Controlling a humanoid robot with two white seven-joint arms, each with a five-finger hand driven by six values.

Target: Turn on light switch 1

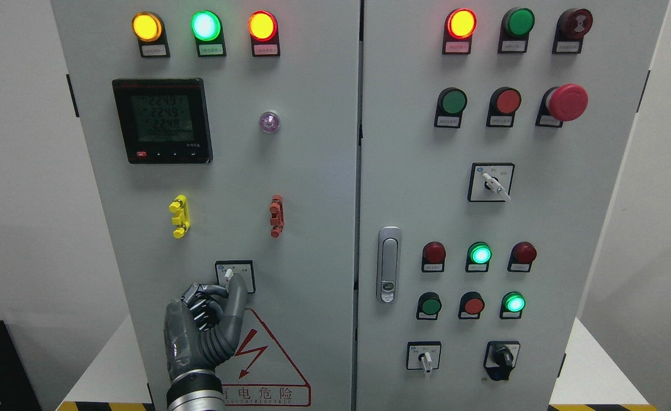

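Grey control cabinet [312, 188] | left hand [201, 325] raised upright | fingers [236, 294] curled, thumb touching switch [229, 275]

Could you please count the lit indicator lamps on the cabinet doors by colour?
Yellow lamp: 1
Green lamps: 3
Red lamps: 2
Total: 6

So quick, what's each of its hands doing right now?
Left hand: fingers curled, one fingertip at the small selector switch, gripping nothing.
Right hand: not in view.
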